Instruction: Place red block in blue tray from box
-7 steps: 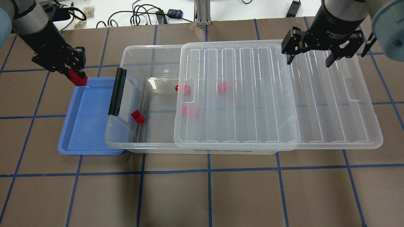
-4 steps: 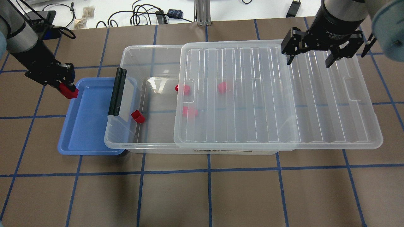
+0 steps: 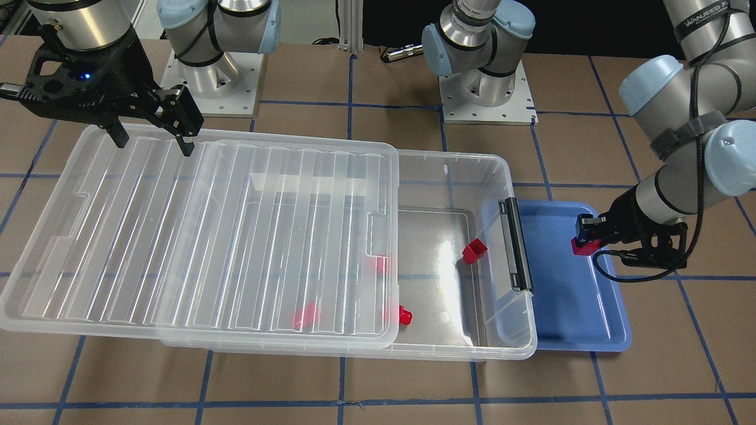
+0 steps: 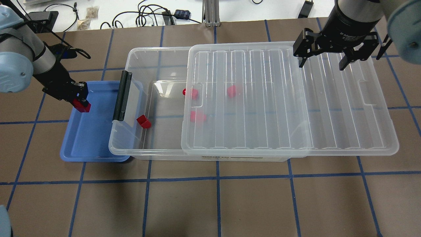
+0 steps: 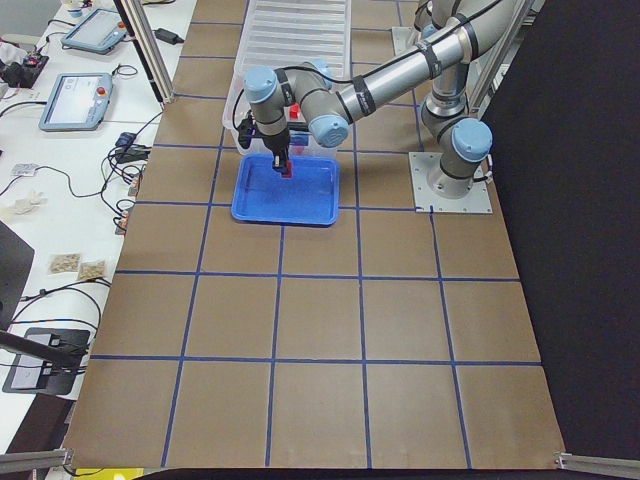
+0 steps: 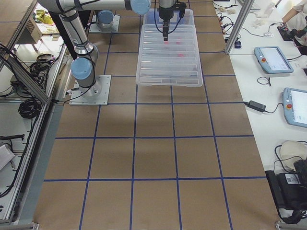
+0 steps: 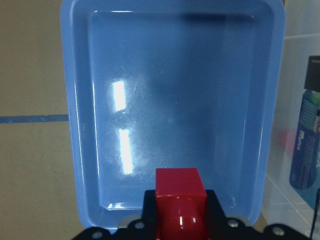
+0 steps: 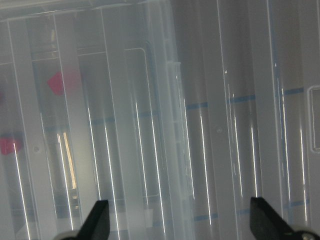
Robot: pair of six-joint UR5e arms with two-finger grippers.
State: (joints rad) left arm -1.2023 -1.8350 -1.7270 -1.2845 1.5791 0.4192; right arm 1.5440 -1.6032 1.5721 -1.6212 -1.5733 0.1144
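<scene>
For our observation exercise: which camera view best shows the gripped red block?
Left wrist view: the red block is close up, round stud visible, over the blue tray. Overhead and front views show it small; left side view, a speck.

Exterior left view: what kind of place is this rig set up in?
Probably a robotics lab or test cell: robot arm bases bolted to a tape-gridded table, and teach pendants on the side bench.

Block (image 4: 81,106) above tray (image 4: 92,138), beside box (image 4: 158,54) holding perhaps 4 pieces (image 4: 143,121).
</scene>
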